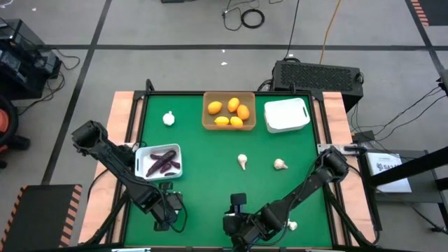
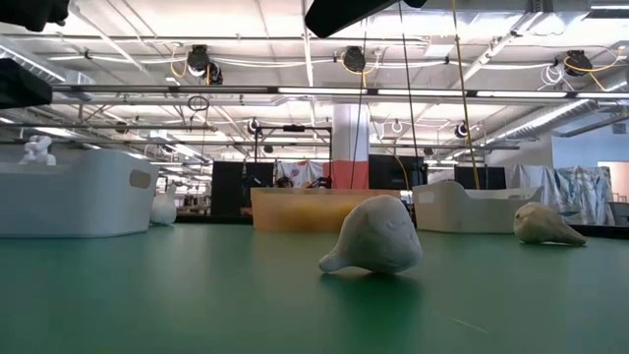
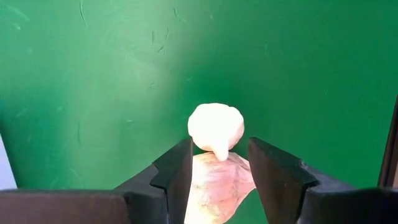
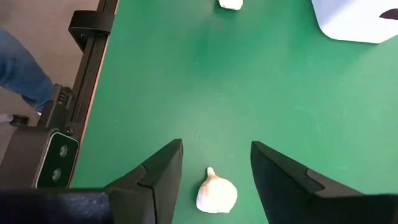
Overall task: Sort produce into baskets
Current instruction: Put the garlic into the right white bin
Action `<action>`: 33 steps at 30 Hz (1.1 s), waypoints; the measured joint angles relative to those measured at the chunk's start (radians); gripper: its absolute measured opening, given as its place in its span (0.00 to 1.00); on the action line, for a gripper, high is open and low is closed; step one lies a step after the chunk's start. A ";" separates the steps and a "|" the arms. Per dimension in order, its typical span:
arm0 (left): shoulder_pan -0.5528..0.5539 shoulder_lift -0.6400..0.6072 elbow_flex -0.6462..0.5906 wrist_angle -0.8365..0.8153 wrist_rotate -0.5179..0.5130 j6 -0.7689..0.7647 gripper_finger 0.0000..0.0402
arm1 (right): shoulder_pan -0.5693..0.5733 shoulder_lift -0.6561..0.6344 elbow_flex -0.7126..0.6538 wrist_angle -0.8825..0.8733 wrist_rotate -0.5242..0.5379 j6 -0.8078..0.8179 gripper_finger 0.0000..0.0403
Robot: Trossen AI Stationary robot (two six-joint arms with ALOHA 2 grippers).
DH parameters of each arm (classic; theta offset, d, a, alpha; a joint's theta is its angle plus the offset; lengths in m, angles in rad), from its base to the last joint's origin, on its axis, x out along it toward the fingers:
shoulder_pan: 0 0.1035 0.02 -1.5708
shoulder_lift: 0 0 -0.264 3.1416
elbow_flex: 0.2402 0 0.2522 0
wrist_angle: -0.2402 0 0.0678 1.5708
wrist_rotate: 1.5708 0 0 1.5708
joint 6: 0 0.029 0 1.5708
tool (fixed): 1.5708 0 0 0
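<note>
Three baskets stand on the green table. The tan one (image 1: 207,122) holds orange and yellow fruits (image 1: 229,112). A white one (image 1: 142,155) holds dark purple pieces (image 1: 162,162). The other white one (image 1: 286,115) has nothing in it. Garlic bulbs lie loose on the mat (image 1: 169,118) (image 1: 242,162) (image 1: 280,164). My left gripper (image 3: 217,152) is open near the front left. One bulb (image 3: 216,127) lies just past its tips, and a second pale bulb (image 3: 214,186) shows in the gap. My right gripper (image 4: 214,152) is open at the front, over a bulb (image 4: 216,194) that neither finger touches.
In the low view a bulb (image 2: 373,236) lies close, with another (image 2: 545,224) to the right and the baskets behind. A black frame rail (image 4: 87,56) runs along the table edge. A person's leg in blue jeans (image 4: 18,62) stands beyond it.
</note>
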 joint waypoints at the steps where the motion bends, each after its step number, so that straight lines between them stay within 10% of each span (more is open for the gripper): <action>1: 0.000 0.000 -0.005 0.009 -0.001 0.000 0.40 | 0.000 0.000 0.000 0.000 0.000 0.000 0.45; 23: 0.000 0.000 -0.036 0.039 -0.005 -0.026 0.40 | 0.000 0.000 0.000 0.000 0.000 -0.003 0.45; 33: 0.000 0.000 -0.037 0.039 -0.002 -0.027 0.16 | 0.000 0.000 0.000 0.000 0.000 -0.003 0.45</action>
